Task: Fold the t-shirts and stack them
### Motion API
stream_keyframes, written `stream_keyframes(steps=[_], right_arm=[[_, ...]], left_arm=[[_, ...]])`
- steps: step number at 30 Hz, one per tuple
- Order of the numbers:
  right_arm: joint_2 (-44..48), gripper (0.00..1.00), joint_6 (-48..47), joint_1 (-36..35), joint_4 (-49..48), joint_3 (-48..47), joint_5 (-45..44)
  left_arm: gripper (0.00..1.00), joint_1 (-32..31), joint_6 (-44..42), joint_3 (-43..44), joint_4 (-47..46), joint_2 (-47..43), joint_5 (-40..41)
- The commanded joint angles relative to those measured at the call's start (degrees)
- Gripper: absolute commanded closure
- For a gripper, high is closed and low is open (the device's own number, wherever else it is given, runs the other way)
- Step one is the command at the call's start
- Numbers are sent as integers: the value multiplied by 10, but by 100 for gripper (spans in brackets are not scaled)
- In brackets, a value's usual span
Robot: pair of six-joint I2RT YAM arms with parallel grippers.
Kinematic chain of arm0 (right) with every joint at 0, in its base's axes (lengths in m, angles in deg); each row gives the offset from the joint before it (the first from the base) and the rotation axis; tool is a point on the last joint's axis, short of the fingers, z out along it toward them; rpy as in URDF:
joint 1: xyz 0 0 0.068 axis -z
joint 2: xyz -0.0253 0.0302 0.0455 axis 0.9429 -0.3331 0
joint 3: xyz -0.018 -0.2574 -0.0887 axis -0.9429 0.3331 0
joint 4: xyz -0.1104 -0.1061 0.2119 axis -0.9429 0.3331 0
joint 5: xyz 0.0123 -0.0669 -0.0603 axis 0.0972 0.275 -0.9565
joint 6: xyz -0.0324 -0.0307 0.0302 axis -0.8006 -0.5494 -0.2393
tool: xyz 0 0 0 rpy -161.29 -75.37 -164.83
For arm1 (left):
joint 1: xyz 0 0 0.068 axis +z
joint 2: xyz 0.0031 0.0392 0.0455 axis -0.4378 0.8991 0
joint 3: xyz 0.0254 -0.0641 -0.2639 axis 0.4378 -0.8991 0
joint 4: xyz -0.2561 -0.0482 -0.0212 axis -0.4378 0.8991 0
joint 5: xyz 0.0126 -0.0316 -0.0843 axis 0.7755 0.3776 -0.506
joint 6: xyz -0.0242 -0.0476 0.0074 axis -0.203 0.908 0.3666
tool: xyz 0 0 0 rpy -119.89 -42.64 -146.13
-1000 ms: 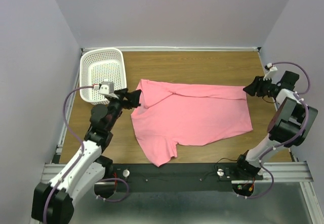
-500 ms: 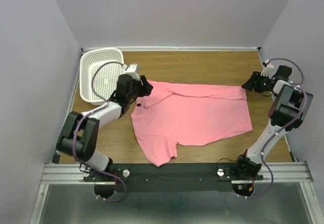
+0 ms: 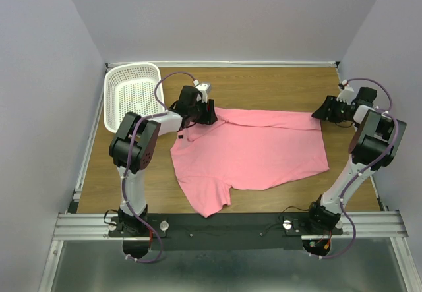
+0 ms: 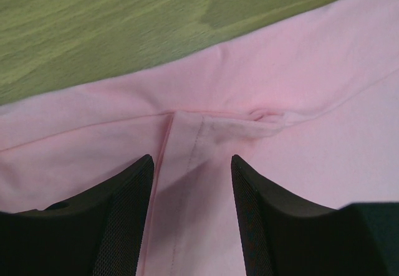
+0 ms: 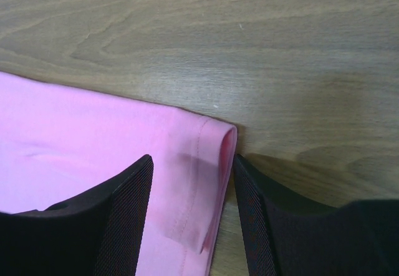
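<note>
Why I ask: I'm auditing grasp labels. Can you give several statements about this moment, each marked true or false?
1. The t-shirt lies spread on the table. True.
2. The left gripper is shut on the cloth. False: its jaws stand open over a seam of the t-shirt.
3. The right gripper is open, straddling a hemmed corner of the t-shirt. True.
4. The t-shirt sits inside the basket. False: the basket stands at the far left of the table with no shirt in it.
</note>
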Motion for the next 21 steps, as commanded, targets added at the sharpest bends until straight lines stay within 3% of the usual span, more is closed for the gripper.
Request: stream_keyframes(steps=[1,9,15,17,21], right_arm=[[8,38,-5,-1,7,12,22],[11,38,-5,-1,7,16,26],[19,38,-5,-2,7,20,26],[19,38,-4,-2,8,20,26],[21,38,-4,-1,8,20,25]], left_arm=[[39,-4,-30,22,51,4,37],[46,-19,-42,28,83,17,59],[90,-25,-44,35,90,5,56],[97,-27,-45,37,94,-4,60],[100,-33,-46,40,101,-34,75]])
